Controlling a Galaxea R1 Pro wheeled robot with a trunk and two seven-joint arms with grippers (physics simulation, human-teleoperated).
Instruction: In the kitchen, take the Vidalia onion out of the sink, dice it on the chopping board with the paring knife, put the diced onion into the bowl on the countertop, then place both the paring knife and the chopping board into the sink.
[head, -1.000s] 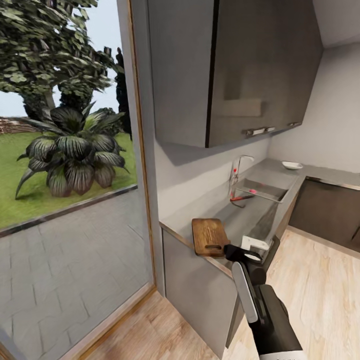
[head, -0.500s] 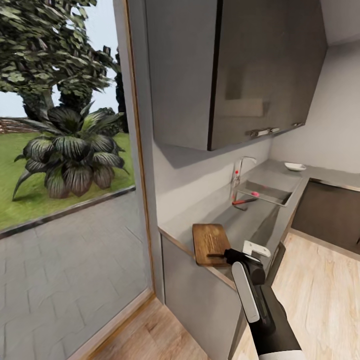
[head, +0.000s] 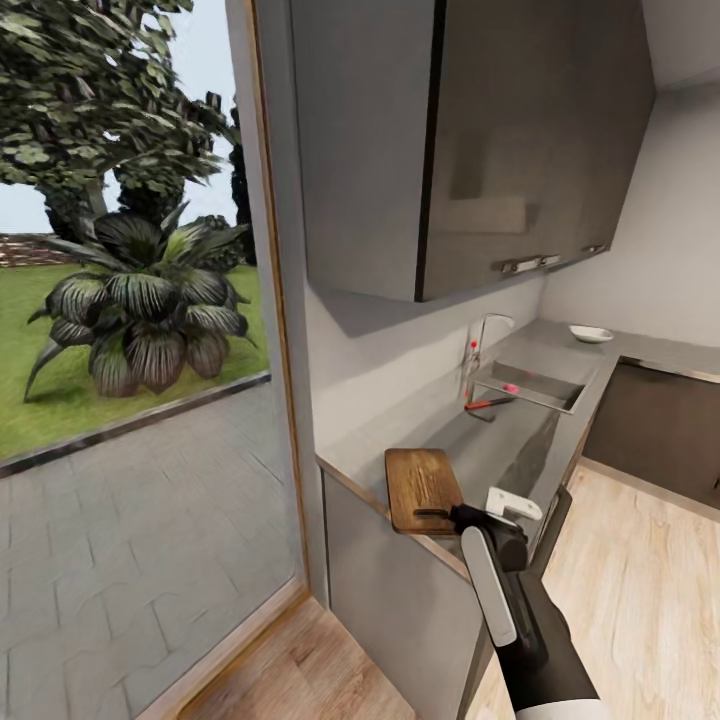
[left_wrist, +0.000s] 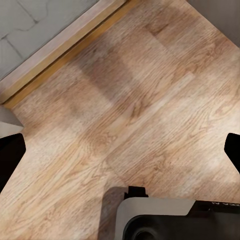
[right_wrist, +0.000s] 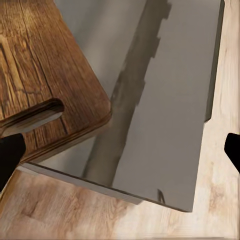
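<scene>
Head view: the right hand (head: 470, 517) is hanging at the near end of the grey bench (head: 480, 440), just beside the slotted end of the chopping board (head: 422, 488), which is lying flat by the bench's corner. Farther along, the paring knife (head: 488, 403) is lying beside the sink (head: 530, 385), under the chrome tap (head: 480, 345), and the white bowl (head: 590, 333) is sitting well beyond on the far stretch. Something small and red is showing inside the basin; what it is cannot be told.

Left wrist view: the left hand (left_wrist: 120, 150) is pointing down at the wooden floor (left_wrist: 130, 110), fingers spread wide with nothing between them.

Right wrist view: the right hand (right_wrist: 120, 150) is looking down on the board's slot handle (right_wrist: 35, 116) and rounded corner, its fingers wide apart and clear of the wood.

The board is looking stiff, flat and fairly light; lying flush on a glossy surface, it is probably going to slide, so the slotted end near the bench edge seems the best hold.
</scene>
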